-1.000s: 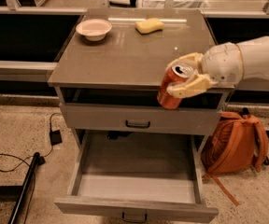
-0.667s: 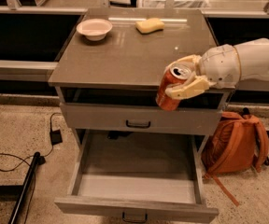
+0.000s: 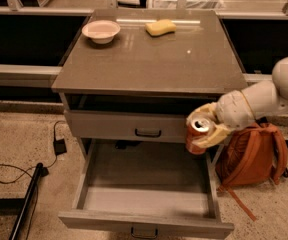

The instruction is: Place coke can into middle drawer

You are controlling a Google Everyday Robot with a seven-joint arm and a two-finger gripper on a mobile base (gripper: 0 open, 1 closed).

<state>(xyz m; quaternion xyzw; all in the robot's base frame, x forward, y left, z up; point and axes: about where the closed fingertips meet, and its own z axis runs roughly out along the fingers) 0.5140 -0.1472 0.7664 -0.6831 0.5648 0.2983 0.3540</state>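
Observation:
The coke can (image 3: 197,135), red-orange with a silver top, is held tilted in my gripper (image 3: 204,129). The cream fingers (image 3: 210,138) are shut around it. The can hangs above the right rear part of the middle drawer (image 3: 146,196), close to its right side wall. The drawer is pulled out wide, pale grey, with a bare floor and a small dark handle (image 3: 144,232) at the front. My white arm (image 3: 264,101) reaches in from the right.
A closed drawer front (image 3: 129,126) with a dark handle sits above the open one. On the cabinet top are a white bowl (image 3: 101,31) and a yellow sponge (image 3: 160,27). An orange backpack (image 3: 251,156) stands at the right. Cables and a dark pole (image 3: 26,199) lie on the floor at the left.
The gripper has come down with the can, from the level of the cabinet top's front edge to just above the open drawer's right rear. The view has not shifted.

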